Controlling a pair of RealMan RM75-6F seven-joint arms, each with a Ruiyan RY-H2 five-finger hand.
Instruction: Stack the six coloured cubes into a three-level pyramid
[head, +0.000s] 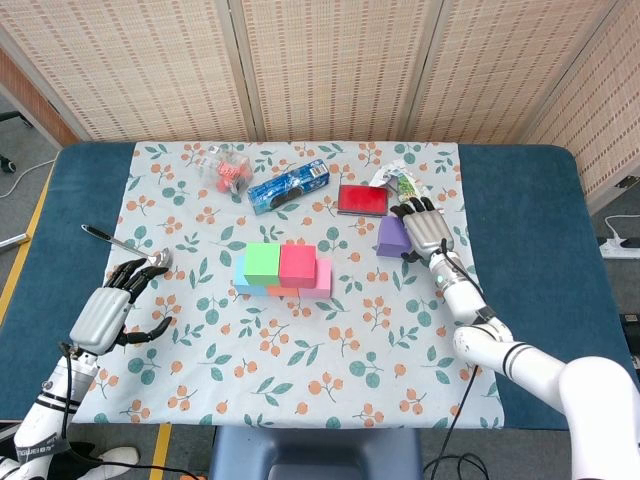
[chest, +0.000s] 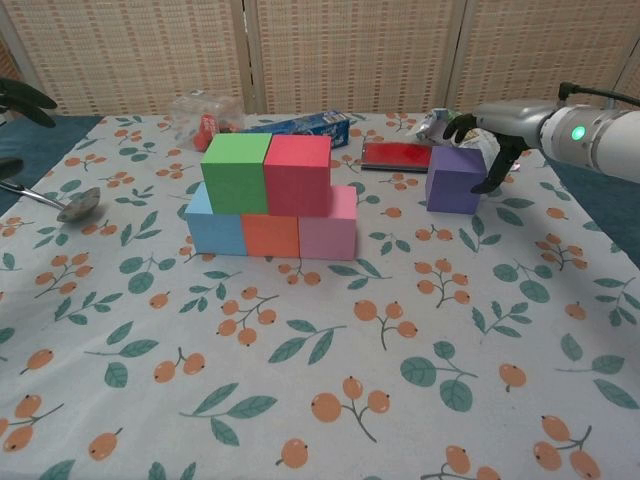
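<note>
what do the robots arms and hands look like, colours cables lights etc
Both hands, the left hand and the right hand, have silver-grey metallic backs and black fingers. The forearms are white with black bands at the joints. A thin black cable runs along each forearm. A green light glows on the right wrist.

No text, brand, number or sign was legible in either view. The blue packet (head: 289, 186) and the crumpled green-and-white wrapper (chest: 452, 126) carried printing, but it was too small and blurred to read. The red flat box (head: 362, 199) showed no readable marking.
</note>
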